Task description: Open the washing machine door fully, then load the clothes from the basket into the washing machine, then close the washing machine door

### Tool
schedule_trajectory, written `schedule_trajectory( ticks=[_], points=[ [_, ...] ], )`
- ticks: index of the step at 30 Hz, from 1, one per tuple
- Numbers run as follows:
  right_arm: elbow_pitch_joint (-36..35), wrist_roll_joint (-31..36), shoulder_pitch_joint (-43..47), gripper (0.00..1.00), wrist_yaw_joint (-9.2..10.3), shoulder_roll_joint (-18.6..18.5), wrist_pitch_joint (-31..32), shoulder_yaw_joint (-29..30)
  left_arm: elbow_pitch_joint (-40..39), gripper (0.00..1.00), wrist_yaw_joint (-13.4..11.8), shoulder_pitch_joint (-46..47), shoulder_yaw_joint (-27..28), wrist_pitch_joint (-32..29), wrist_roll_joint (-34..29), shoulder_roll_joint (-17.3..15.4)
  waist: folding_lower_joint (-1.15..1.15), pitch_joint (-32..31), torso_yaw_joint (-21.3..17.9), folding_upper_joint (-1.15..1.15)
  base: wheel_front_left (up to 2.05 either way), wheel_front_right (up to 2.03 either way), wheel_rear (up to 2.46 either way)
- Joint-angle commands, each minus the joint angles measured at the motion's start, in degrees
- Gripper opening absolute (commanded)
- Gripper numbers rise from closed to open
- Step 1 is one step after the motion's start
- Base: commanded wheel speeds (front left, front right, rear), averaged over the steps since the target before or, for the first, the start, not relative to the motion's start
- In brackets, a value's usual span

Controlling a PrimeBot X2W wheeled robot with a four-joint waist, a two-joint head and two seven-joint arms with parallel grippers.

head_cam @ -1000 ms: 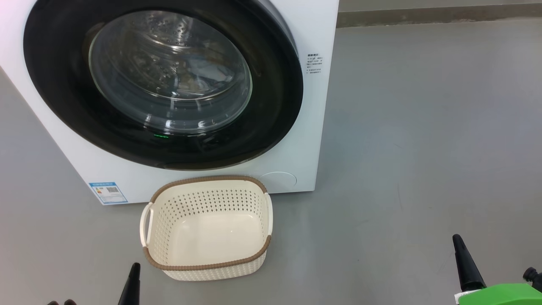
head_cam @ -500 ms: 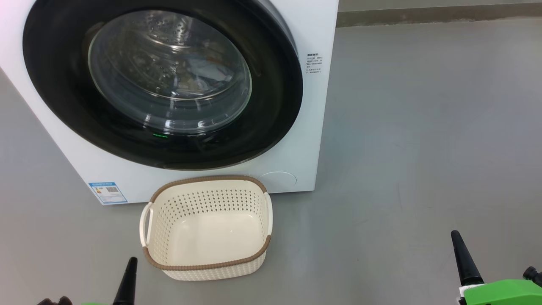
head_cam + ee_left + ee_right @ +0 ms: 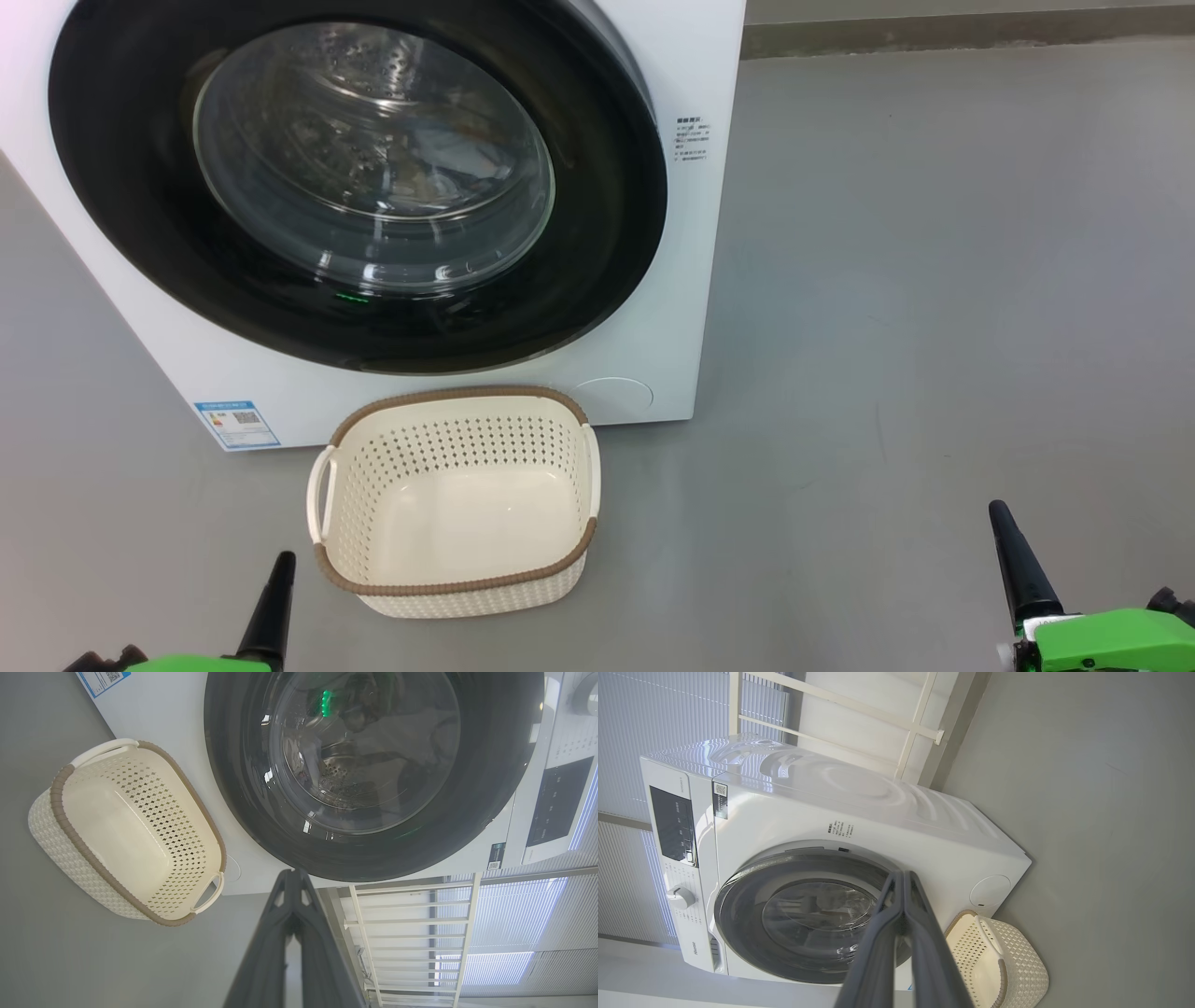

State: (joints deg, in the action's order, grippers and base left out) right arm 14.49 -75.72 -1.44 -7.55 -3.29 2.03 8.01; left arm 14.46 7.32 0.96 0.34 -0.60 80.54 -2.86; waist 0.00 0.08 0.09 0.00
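Note:
The white washing machine (image 3: 691, 233) stands on the floor with its round black washing machine door (image 3: 597, 233) flat against its front. Behind the door's glass (image 3: 373, 159), a blurred pale-blue and brown patch (image 3: 443, 182) lies in the drum; whether it is the clothes I cannot tell. Right before the machine sits the cream basket (image 3: 448, 583) with nothing in it. My left gripper (image 3: 283, 560) is shut and empty, low and to the left of the basket. Far right of the basket, my right gripper (image 3: 997, 511) is shut and empty. The wrist views show each gripper's own two fingers (image 3: 903, 873) pressed together.
Grey floor (image 3: 934, 280) stretches to the right of the machine, up to a wall base (image 3: 934, 33). A blue label (image 3: 236, 425) marks the machine's lower left corner. A white rail frame (image 3: 411, 924) stands beside the machine. The control panel (image 3: 672, 826) is at the machine's top.
Both shut grippers have crept a little up the head view, the left also drifting left. More of their green wrists now shows. The door and basket have not moved.

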Motion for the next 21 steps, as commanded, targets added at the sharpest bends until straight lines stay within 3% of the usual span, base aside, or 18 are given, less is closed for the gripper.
schedule_trajectory(
  ticks=[1,21],
  points=[
    [-1.2,-1.9,-3.0,0.00,0.00,-0.1,0.7,-1.2,-1.1,0.00,0.1,3.0,1.9,-0.6,1.5,-1.2,0.00,0.0,0.0,0.00,0.00,0.00,0.00],
    [-0.6,-14.1,-4.5,0.00,0.05,0.3,3.9,-1.4,-0.6,0.00,0.2,4.7,4.0,-3.8,11.3,-1.3,0.00,0.1,-0.1,0.00,0.00,0.00,0.00]
  ],
)
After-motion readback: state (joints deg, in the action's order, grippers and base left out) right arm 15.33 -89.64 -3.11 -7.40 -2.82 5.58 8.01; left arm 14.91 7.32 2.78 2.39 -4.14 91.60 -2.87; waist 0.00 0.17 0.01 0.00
